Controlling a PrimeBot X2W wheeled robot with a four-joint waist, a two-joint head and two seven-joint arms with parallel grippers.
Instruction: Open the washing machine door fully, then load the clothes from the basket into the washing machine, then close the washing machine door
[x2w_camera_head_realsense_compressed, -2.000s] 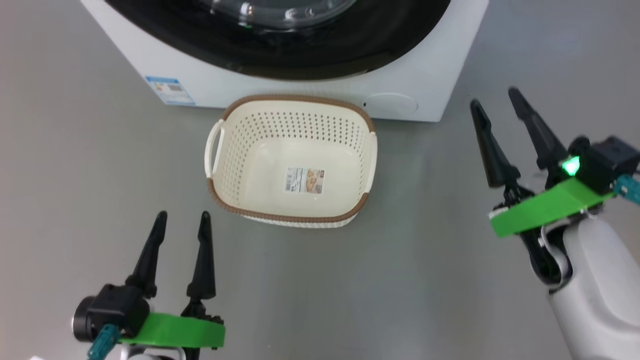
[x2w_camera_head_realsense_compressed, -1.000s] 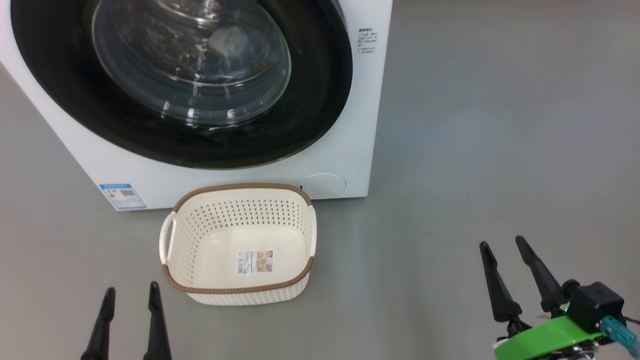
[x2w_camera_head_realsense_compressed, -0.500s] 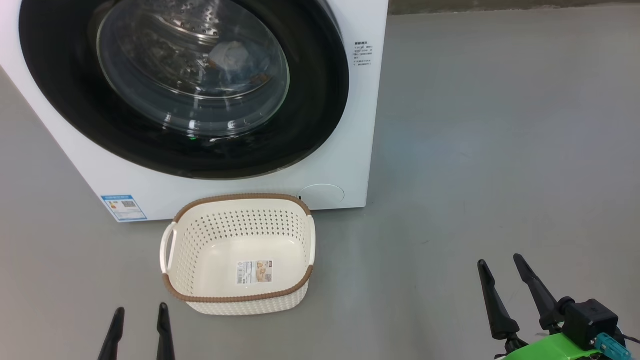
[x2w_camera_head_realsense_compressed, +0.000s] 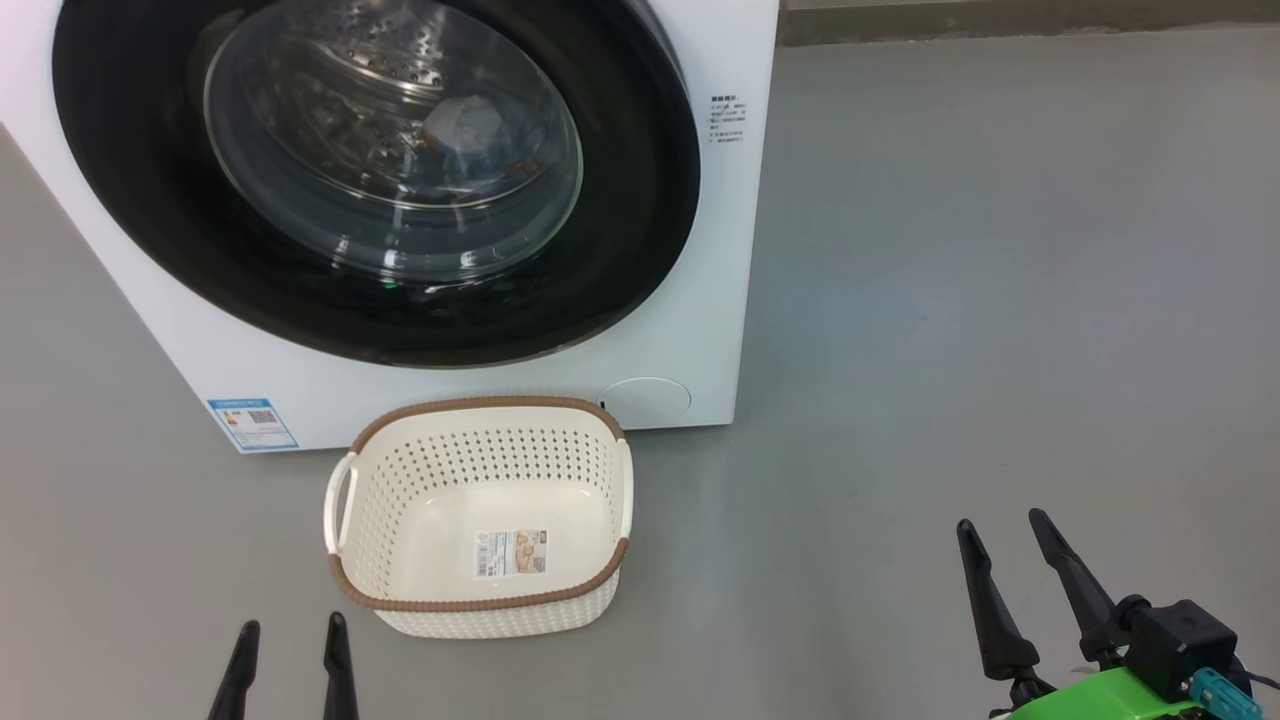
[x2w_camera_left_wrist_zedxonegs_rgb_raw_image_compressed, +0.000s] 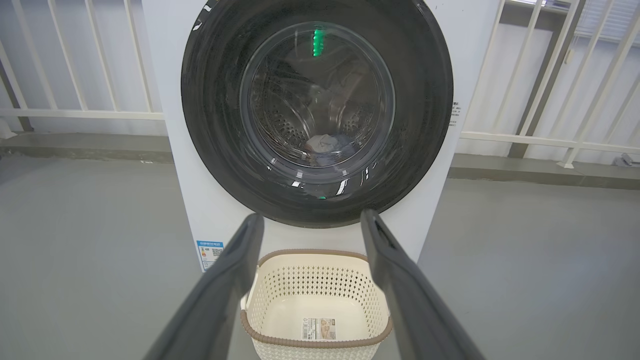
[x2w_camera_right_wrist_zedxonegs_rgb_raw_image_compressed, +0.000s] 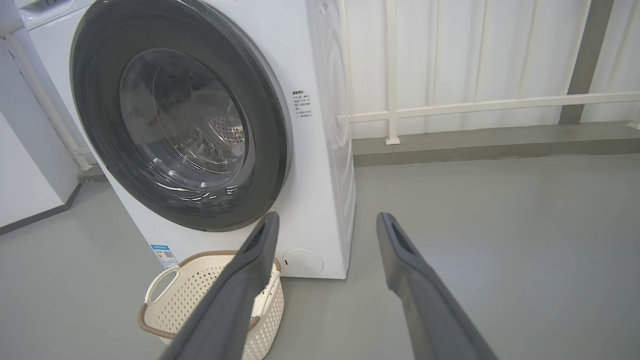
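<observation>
Left gripper (x2w_camera_head_realsense_compressed: 291, 628) near-left, tapered dark fingers (x2w_camera_head_realsense_compressed: 340, 672) spread wide, holding nothing. Perforated cream basket (x2w_camera_head_realsense_compressed: 480, 604), brown woven-look rim, stood mouth-up on the floor (x2w_camera_head_realsense_compressed: 950, 300) just before the washing machine (x2w_camera_head_realsense_compressed: 720, 250), long axis left-right along its front. Glossy black washing machine door (x2w_camera_head_realsense_compressed: 640, 200) shut, clothes (x2w_camera_head_realsense_compressed: 468, 122) dim behind the bulging glass (x2w_camera_head_realsense_compressed: 330, 200). Right gripper (x2w_camera_head_realsense_compressed: 1000, 522) near-right, equally wide. Camera had lifted slightly; basket unmoved.

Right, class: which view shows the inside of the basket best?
Head view: it looks down into the basket, whole rim and label sticker clear. Left wrist view crops its near wall; right wrist view shows mainly a handle and outer wall.
</observation>
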